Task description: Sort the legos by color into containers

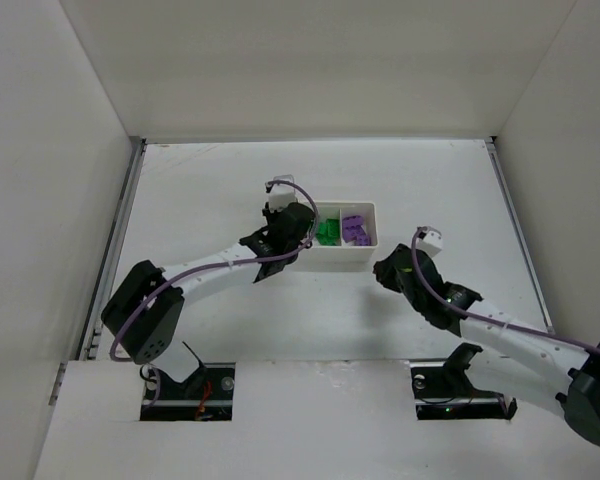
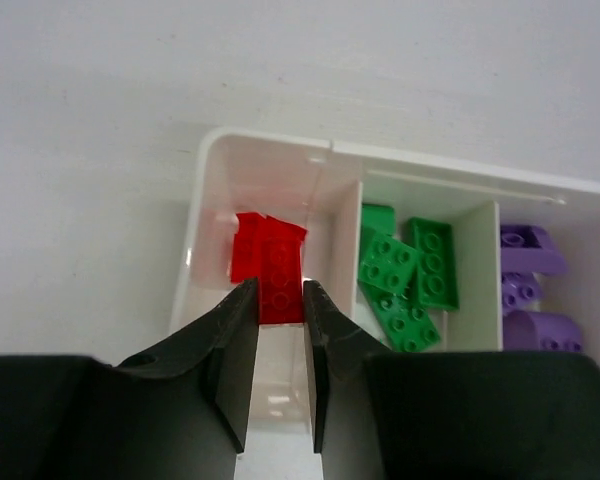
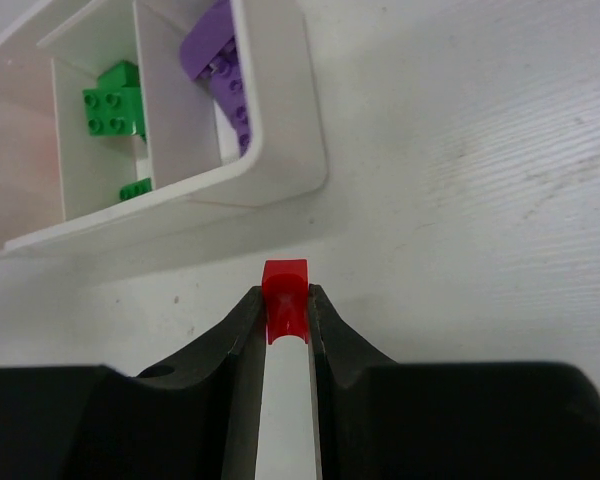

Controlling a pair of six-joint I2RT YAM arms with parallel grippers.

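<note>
The white three-compartment tray sits mid-table. Its middle compartment holds green bricks and its right one purple bricks. My left gripper hangs over the tray's left compartment. In the left wrist view the gripper is opening around a red brick, with another red brick lying behind it in that compartment; green bricks and purple bricks lie to the right. My right gripper is just right of the tray's front right corner. In its wrist view the gripper is shut on a small red brick above the table.
White enclosure walls stand at left, back and right, with metal rails along the table's side edges. The tray's rounded corner lies just ahead of the right gripper. Purple cables run along both arms.
</note>
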